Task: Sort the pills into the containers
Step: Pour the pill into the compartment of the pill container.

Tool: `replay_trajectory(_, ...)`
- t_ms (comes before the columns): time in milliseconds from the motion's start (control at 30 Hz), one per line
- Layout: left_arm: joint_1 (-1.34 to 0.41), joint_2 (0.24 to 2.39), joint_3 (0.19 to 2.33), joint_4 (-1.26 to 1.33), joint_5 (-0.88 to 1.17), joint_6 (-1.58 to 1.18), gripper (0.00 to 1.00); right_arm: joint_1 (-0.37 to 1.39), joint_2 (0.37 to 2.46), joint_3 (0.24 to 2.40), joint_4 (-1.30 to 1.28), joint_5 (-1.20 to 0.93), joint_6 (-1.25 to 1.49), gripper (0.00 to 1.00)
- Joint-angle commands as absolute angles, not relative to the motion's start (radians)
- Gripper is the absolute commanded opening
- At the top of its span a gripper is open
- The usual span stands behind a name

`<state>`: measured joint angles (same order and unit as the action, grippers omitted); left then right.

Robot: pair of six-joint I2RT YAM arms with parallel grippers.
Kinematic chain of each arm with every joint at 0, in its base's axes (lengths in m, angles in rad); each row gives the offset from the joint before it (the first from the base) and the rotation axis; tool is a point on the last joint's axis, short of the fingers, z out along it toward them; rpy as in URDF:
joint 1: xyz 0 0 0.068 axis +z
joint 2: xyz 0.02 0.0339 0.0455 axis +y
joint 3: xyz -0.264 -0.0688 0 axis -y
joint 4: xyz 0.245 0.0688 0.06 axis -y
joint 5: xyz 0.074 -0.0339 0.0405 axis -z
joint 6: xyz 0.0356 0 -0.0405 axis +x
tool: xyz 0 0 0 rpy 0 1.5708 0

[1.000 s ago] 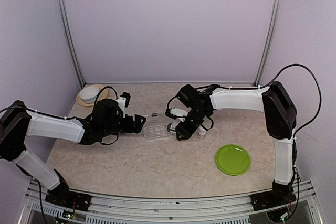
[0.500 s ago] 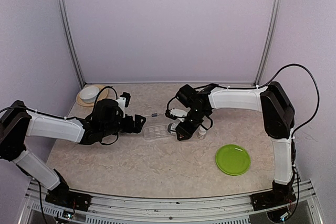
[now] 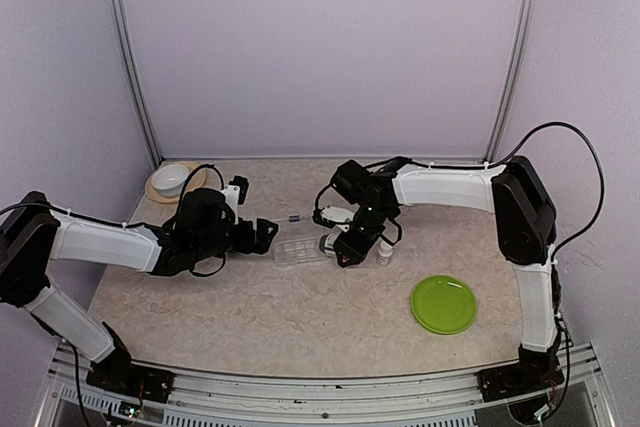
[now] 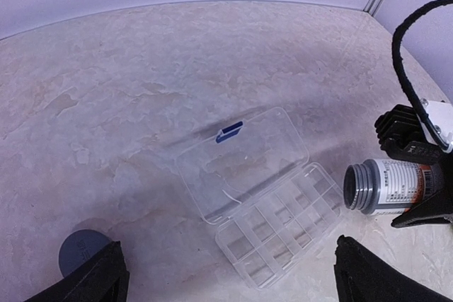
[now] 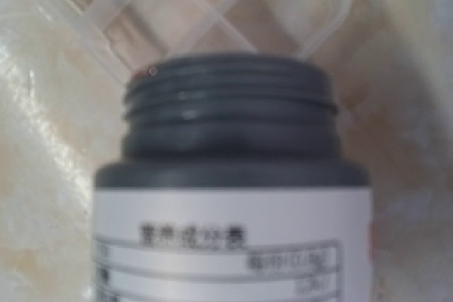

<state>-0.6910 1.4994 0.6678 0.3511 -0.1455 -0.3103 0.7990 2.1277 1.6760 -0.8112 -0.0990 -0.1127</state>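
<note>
The container (image 4: 283, 228) is a clear box lying open, its compartments towards me and its lid (image 4: 244, 153) with a blue mark (image 4: 228, 131) behind. In the top view the box (image 3: 300, 250) lies between both grippers. My right gripper (image 3: 345, 247) is shut on a white-labelled bottle (image 4: 386, 187) with a grey threaded neck and no cap, tipped with its mouth at the box's right end. The bottle (image 5: 233, 196) fills the right wrist view, above the compartments (image 5: 205, 12). My left gripper (image 4: 226, 288) is open and empty, just left of the box. No pills show.
A grey cap (image 4: 81, 251) lies on the table left of the box. A small white bottle (image 3: 384, 252) stands right of my right gripper. A green plate (image 3: 443, 304) is at the front right. A white bowl on a tan saucer (image 3: 172, 180) is at the back left.
My right gripper has stayed in place with the bottle. My left arm has not moved.
</note>
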Motion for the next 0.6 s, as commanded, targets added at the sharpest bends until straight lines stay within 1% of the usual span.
replay_trajectory(0,-0.689,1.511,0.660,0.374,-0.140,-0.313,0.99,0.816,2.153,1.710,-0.867,-0.067,-0.130,0.00)
replay_trajectory(567,-0.689,1.513,0.660,0.375,-0.138,-0.314,0.99,0.833,2.182,1.766,-0.926,-0.033,-0.158,0.00)
